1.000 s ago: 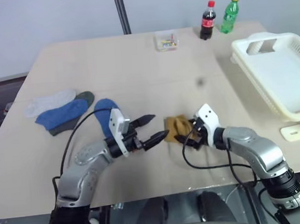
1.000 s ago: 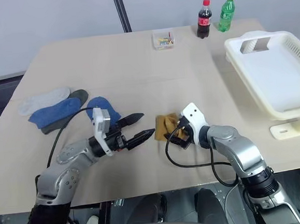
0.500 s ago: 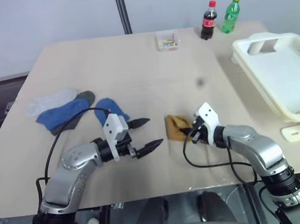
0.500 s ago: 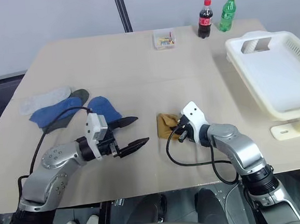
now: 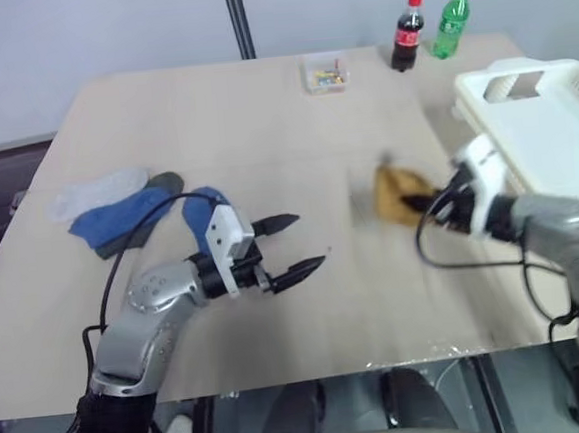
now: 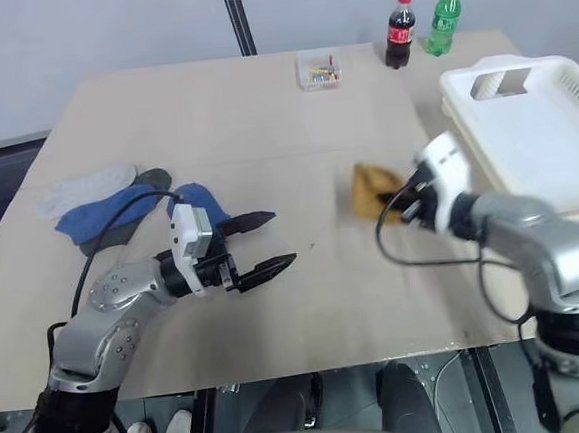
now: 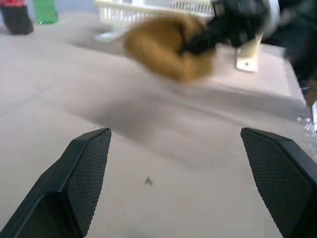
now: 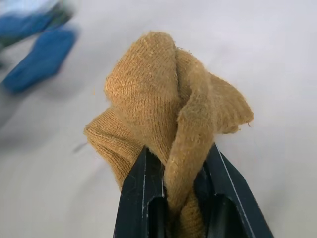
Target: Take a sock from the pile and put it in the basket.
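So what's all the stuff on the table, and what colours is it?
Mustard-yellow sock: one, bunched, lifted off the table in the right gripper, near the basket.
Blue socks: two, at the table's left side, in the pile.
White sock: one, at the pile's far left.
Dark grey-green sock: one, partly under the blue ones.
Basket: one, cream-white, at the table's right edge.
Clear box: one, small, with coloured bits inside, at the far side.
Cola bottle: one, dark with red cap, far right.
Green bottle: one, yellow cap, beside the cola.
Table: one, beige.
Left gripper: black fingers, open, above the table.
Right gripper: black fingers, shut on the sock.
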